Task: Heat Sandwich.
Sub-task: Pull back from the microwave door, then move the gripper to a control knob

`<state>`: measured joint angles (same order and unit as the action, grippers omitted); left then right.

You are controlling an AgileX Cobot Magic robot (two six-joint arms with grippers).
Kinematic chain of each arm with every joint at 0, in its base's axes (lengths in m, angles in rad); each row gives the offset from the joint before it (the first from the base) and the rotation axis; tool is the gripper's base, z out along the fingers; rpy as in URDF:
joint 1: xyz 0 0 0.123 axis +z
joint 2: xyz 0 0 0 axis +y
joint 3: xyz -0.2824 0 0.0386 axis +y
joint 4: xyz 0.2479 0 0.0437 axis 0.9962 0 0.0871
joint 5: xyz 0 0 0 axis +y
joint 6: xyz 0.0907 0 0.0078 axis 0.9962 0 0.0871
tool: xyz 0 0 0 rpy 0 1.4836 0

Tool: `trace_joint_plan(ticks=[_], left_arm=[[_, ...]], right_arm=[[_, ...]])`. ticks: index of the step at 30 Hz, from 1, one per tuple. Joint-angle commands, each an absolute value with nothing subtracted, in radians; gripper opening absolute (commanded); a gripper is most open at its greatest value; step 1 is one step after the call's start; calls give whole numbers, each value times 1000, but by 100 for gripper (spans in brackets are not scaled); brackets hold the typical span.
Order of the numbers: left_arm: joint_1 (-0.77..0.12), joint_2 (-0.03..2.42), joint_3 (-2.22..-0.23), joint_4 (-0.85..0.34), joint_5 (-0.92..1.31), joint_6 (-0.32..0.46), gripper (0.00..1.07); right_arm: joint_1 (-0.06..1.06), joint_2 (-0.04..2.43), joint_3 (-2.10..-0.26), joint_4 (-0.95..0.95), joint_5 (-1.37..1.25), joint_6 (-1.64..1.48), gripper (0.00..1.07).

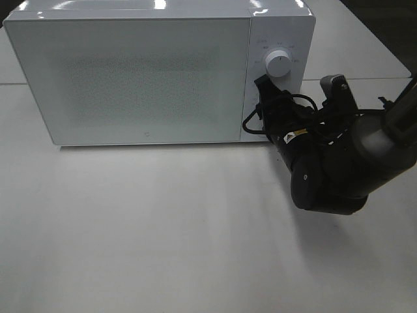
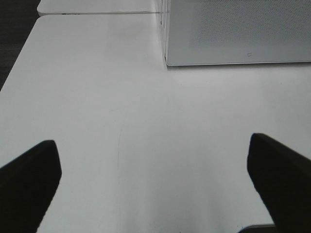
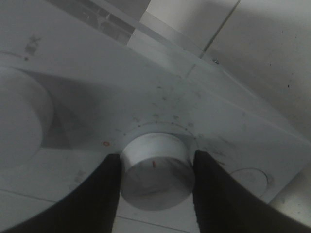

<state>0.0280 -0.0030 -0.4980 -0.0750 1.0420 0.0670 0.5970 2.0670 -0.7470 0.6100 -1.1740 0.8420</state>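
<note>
Round white knob (image 3: 154, 148) (smooth), right hand (image 3: 156, 167) gripping

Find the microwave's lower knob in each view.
Exterior high: hidden behind the right pincer, just below the upper knob.
Left wrist: not in it; only the microwave door corner shows.
Right wrist: the lower knob is clasped between the pincer's fingers.
Shared landmark: the upper knob, seen in exterior high and right wrist.
</note>
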Motion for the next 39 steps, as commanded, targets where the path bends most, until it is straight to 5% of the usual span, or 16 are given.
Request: trace_joint_plan(ticks=[1, 18, 39], left_arm=[[30, -33, -496, -84, 1037, 61, 103], [30, -33, -496, -84, 1037, 61, 103], [30, -33, -496, -84, 1037, 61, 103]], right_arm=[[593, 2054, -749, 612, -1201, 1007, 19], [593, 2082, -749, 606, -1261, 1474, 20], [593, 2082, -749, 578, -1283, 1522, 25]])
